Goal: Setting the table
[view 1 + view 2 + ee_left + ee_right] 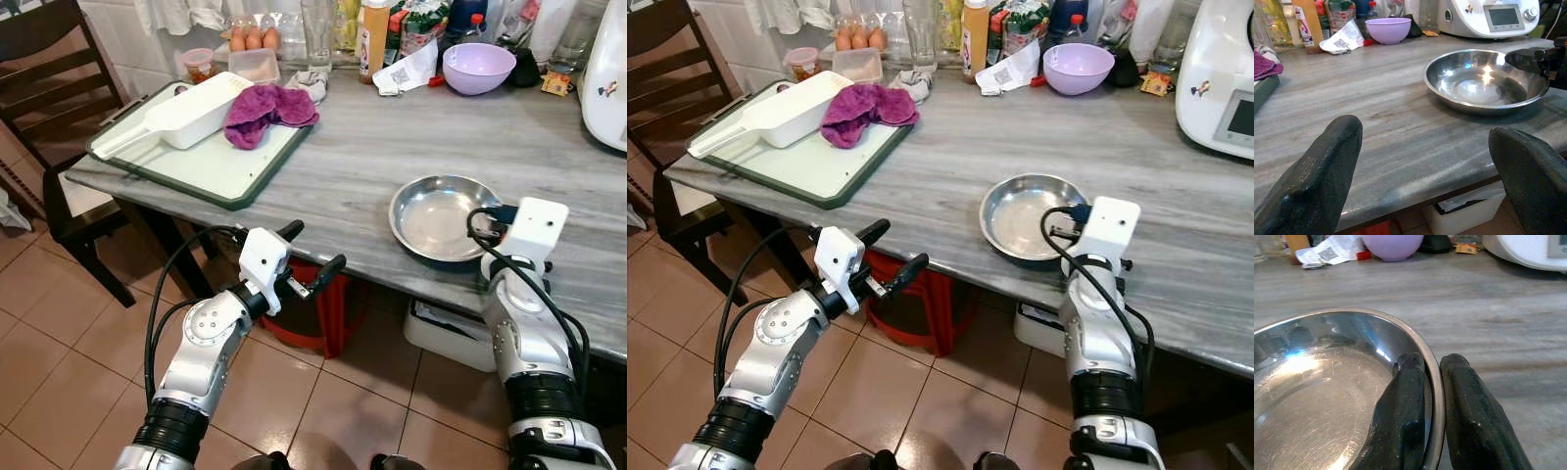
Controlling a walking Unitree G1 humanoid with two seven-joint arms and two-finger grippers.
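Note:
A shallow steel bowl (436, 217) sits on the grey marble table (392, 147) near its front edge. My right gripper (1432, 396) is shut on the steel bowl's rim (1432, 367), one finger inside and one outside; the same rim grip appears in the left wrist view (1528, 58). My left gripper (312, 250) hangs open in front of the table edge, left of the bowl, with nothing between its fingers (1317, 171).
A green-rimmed tray (211, 166) at the table's left end carries a white scoop-shaped container (186, 113) and a purple cloth (266, 110). A lilac bowl (477, 67), bottles and eggs line the back. A white appliance (1225, 78) stands right. A dark chair (49, 88) is at left.

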